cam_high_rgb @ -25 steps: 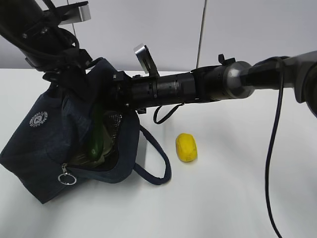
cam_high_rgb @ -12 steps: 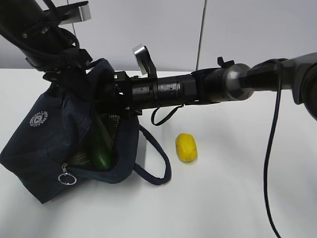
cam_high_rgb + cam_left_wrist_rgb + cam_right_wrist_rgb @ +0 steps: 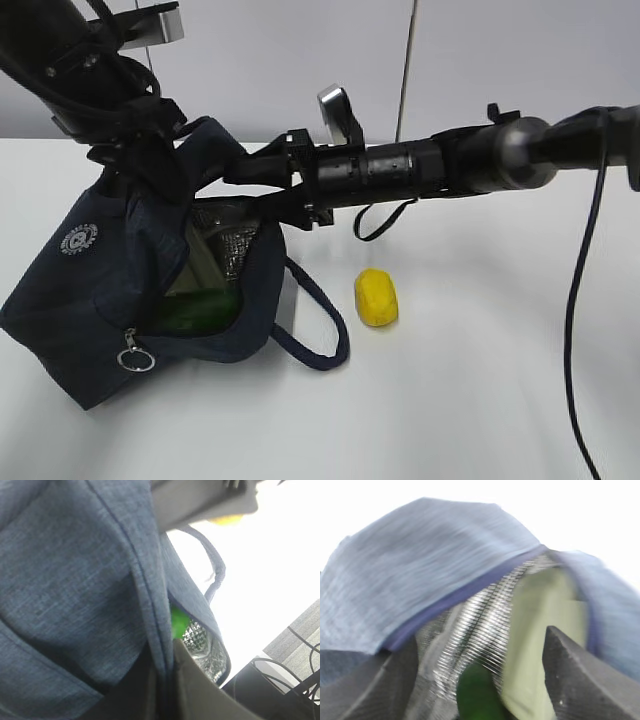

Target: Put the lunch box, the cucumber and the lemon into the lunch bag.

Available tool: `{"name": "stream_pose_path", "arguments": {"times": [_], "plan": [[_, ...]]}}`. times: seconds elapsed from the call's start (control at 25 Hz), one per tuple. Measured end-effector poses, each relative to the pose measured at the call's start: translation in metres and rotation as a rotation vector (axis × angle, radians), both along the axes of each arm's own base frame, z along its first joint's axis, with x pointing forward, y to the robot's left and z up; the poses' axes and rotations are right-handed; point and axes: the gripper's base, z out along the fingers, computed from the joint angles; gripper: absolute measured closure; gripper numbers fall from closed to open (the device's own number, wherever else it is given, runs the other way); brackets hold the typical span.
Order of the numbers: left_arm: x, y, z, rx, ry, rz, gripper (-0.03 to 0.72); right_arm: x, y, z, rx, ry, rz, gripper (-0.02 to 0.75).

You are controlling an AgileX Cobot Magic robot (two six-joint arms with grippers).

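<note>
The navy lunch bag lies on its side on the left, mouth open to the right. My left gripper is shut on the bag's upper rim; the left wrist view shows the fabric pinched between its fingers. Inside the bag lie the cucumber and the sage-green lunch box. My right gripper is open and empty at the bag's mouth; its wrist view shows the cucumber and lunch box lid between its spread fingers. The lemon sits on the table right of the bag.
The bag's loop handle trails on the white table between bag and lemon. The silver ring pull hangs at the bag's front edge. A cable hangs from the right arm.
My right gripper has let go of the cucumber and drawn back a little at the bag's mouth. The cucumber has dropped from upright to lying along the bag's bottom. The left gripper has not moved.
</note>
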Motion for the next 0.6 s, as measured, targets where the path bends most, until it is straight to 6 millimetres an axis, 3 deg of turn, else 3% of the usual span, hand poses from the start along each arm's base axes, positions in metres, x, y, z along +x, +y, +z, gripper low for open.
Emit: {"name": "stream_pose_path", "arguments": {"times": [0.12,0.32,0.6], "plan": [[0.000,0.000,0.000,0.000,0.000,0.000,0.691,0.005,-0.026,-0.001,-0.079,0.017,0.004,0.158],[0.000,0.000,0.000,0.000,0.000,0.000,0.691,0.004,-0.060,0.022,-0.231,-0.013,0.026,0.158],[0.000,0.000,0.000,0.000,0.000,0.000,0.691,-0.014,-0.081,0.053,-0.598,-0.021,0.095,0.158]]}}
